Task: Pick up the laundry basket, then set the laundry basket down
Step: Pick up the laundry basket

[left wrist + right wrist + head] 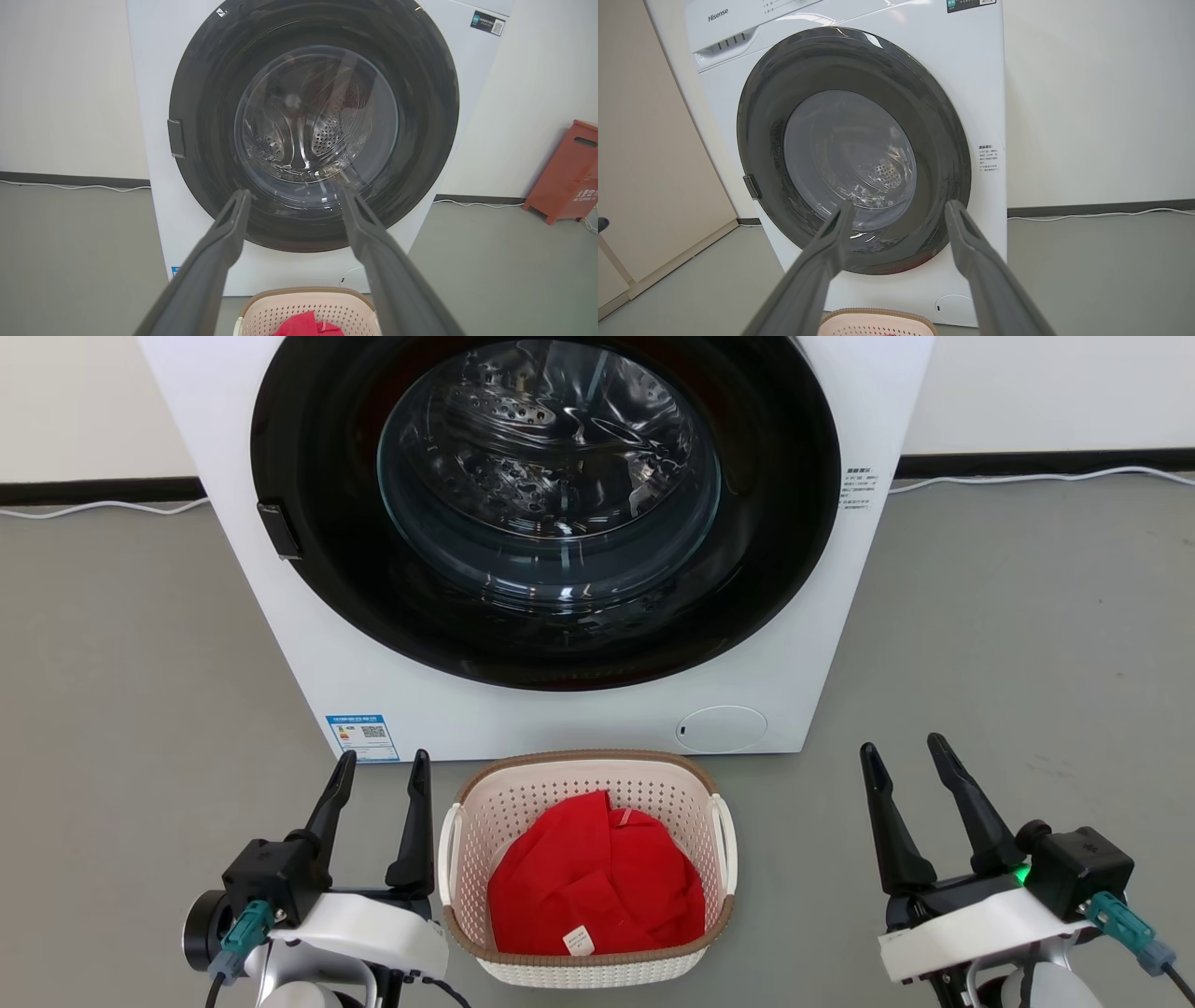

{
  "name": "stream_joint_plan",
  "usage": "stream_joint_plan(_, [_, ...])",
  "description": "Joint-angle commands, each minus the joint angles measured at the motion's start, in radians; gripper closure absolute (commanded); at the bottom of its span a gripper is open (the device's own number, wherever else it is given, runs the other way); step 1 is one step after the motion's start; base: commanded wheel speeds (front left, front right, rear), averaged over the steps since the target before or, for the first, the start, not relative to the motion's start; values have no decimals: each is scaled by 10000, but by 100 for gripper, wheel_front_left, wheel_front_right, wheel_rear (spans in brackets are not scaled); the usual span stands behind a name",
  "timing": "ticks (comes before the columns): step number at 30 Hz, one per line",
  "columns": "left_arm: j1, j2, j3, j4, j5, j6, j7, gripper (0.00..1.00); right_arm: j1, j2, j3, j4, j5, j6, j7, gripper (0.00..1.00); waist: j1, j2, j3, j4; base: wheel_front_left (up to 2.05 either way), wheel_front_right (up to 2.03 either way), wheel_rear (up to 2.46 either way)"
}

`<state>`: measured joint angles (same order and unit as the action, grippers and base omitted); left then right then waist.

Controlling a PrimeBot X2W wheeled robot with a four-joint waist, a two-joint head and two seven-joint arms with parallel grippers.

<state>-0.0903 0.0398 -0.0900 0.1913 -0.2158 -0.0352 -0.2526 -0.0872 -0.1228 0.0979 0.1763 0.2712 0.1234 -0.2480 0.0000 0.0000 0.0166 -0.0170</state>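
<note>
The laundry basket [523,803], cream-white and perforated with a brown rim and two white side handles, stands on the grey floor right in front of the washing machine, holding a red garment [597,887]. My left gripper [385,765] is open just left of the basket, its inner finger close to the left handle, nothing between the fingers. Well off to the basket's right, my right gripper [904,747] stands open and empty. The basket's far rim [303,293] peeks in low in the left wrist view, under my open left gripper [294,193]. The basket's rim [878,312] also edges the right wrist view, below my open right gripper [900,205].
A white front-loading washing machine [308,644] with a shut dark-ringed glass door [551,504] stands directly behind the basket. White cables [1027,479] run along the wall's dark skirting. A red box [567,172] stands by the wall to the machine's right. Grey floor spreads on both sides.
</note>
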Motion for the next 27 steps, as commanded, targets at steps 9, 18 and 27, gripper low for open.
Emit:
stream_joint_plan(9, [-472,104,327,-278,99,62,-91,0,-440,46,68,-146,-123,73,-137,0,0,0,41,-16,0,0,0])
stream_joint_plan(18, [-518,104,364,-298,43,49,-91,0,-473,152,-92,-85,-120,73,-137,0,0,0,244,-36,0,0,0])
stream_joint_plan(27, [-646,104,447,-389,14,27,-91,0,-640,205,-159,-109,-74,73,-137,0,0,0,728,-38,0,0,0])
